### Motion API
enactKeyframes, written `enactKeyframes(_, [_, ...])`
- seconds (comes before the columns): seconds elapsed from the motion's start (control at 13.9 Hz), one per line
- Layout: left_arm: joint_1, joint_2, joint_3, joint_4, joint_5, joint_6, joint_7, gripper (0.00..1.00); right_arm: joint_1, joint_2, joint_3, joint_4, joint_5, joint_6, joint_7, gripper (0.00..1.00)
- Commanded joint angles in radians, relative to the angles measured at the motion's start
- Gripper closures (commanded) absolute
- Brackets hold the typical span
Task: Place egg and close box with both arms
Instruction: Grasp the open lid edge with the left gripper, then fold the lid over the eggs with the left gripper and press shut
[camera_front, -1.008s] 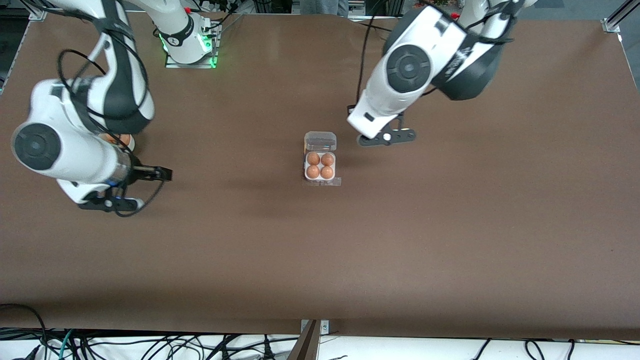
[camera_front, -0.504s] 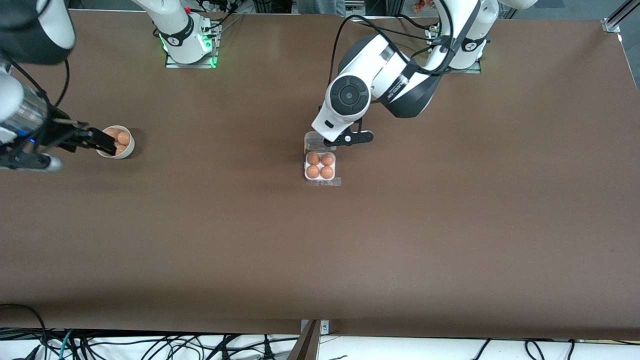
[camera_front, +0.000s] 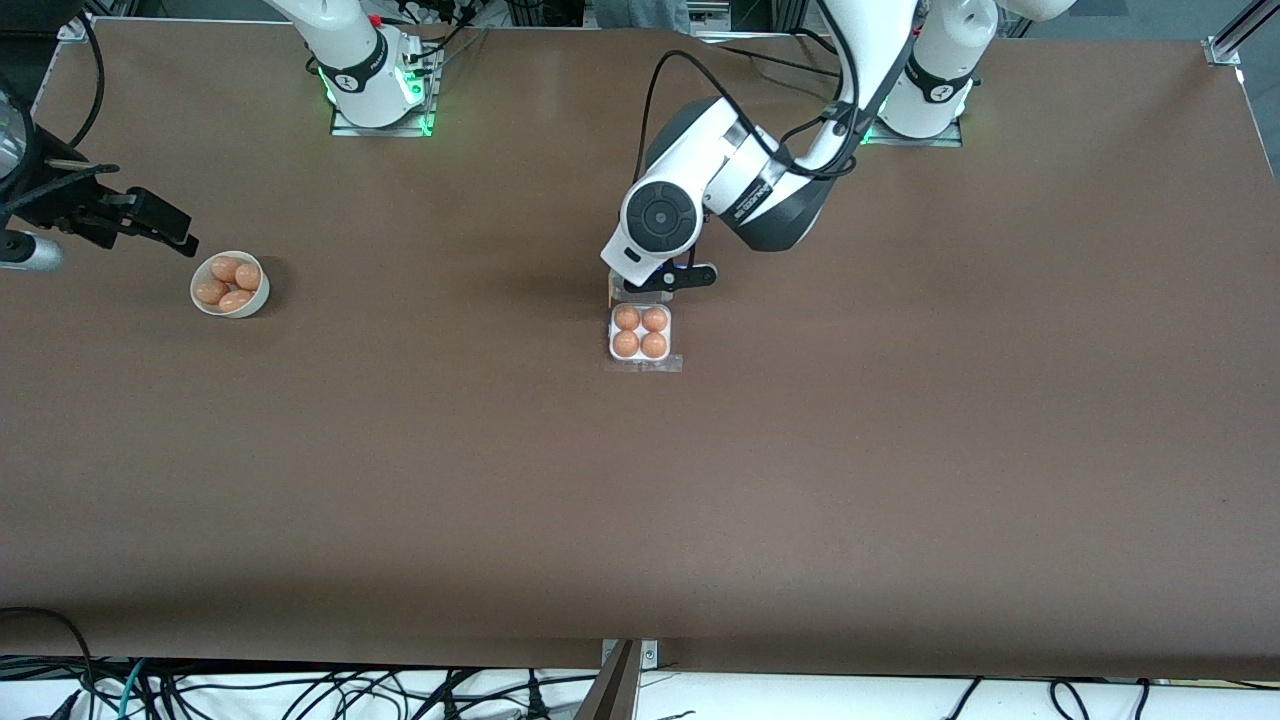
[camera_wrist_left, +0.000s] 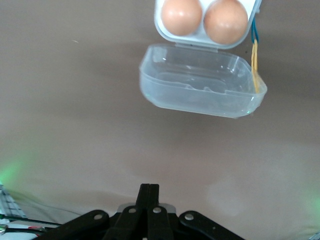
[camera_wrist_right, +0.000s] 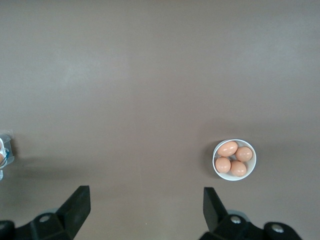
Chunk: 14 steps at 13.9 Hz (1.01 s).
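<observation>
The box (camera_front: 640, 357) is a white tray in the middle of the table, with an egg (camera_front: 627, 318) in each cell. Its clear lid (camera_wrist_left: 200, 82) lies open and flat on the table, on the side toward the arms' bases. My left gripper (camera_wrist_left: 148, 189) is shut and empty, low over the table just short of the lid's free edge. In the front view the left hand (camera_front: 662, 278) covers the lid. My right gripper (camera_wrist_right: 145, 205) is open and empty, in the air at the right arm's end of the table (camera_front: 160, 222), beside the bowl.
A round white bowl (camera_front: 230, 285) with several more eggs stands toward the right arm's end; it also shows in the right wrist view (camera_wrist_right: 234, 159). Yellow and blue strings (camera_wrist_left: 255, 55) lie along the lid's side.
The left arm came down to the box's open lid. The right gripper swung over the bowl and then drew back from it toward the table's end.
</observation>
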Motion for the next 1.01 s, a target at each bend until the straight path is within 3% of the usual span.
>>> enactKeyframes(0.0, [-0.021,0.053,0.014,0.037,-0.053,0.022,-0.011,1.00,-0.009,-0.023,0.018,-0.026,-0.004,-0.005,0.015,0.00])
enactKeyframes(0.29, [-0.021,0.072,0.016,0.037,-0.064,0.069,-0.026,1.00,-0.001,-0.008,0.020,-0.015,-0.007,-0.005,0.035,0.00])
enactKeyframes(0.58, [-0.033,0.081,0.016,0.037,-0.057,0.126,-0.077,1.00,-0.091,-0.014,0.096,-0.015,-0.009,-0.009,0.032,0.00])
enactKeyframes(0.94, [-0.035,0.083,0.023,0.037,-0.045,0.180,-0.084,1.00,-0.096,0.009,0.095,0.010,-0.009,0.003,0.033,0.00])
